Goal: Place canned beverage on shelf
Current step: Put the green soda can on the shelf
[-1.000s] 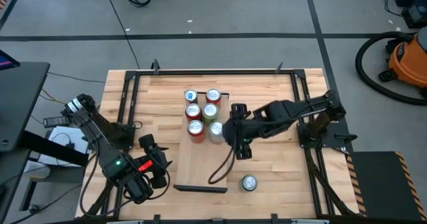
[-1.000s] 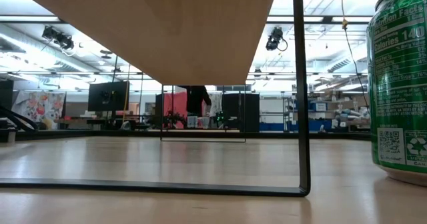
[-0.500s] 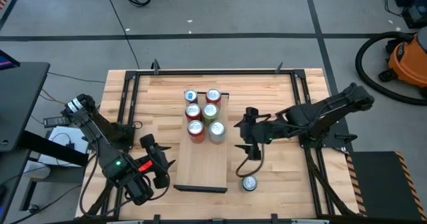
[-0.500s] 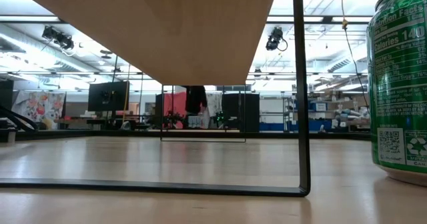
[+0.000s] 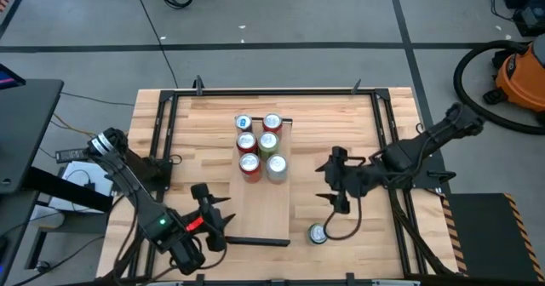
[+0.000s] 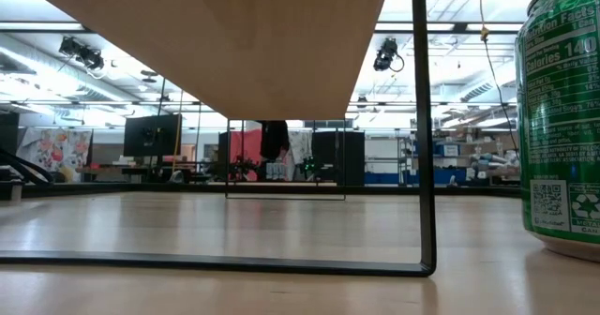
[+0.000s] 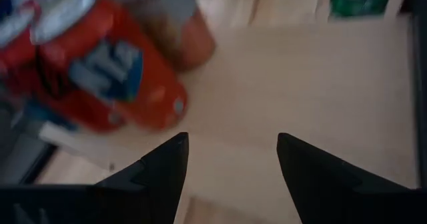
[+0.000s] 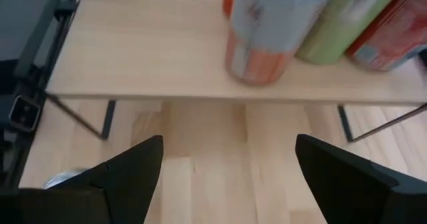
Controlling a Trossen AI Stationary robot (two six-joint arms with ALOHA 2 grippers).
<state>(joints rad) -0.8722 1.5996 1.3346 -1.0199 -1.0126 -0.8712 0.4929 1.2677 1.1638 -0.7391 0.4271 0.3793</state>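
Desk (image 5: 341,116) carries one green can (image 5: 318,233) loose beside the shelf (image 5: 260,205), your right claw (image 5: 339,184) wide and empty nearby, so a careless descent could topple it.

Six cans (image 5: 261,145) crowding the shelf's (image 5: 255,208) far half; near half bare.

The shelf (image 5: 257,209) runs front to back along the middle of the tabletop (image 5: 341,116). Six cans (image 5: 260,147) stand in two rows of three on its far half. A lone can (image 5: 318,233) stands on the tabletop to the right of the shelf's near end.
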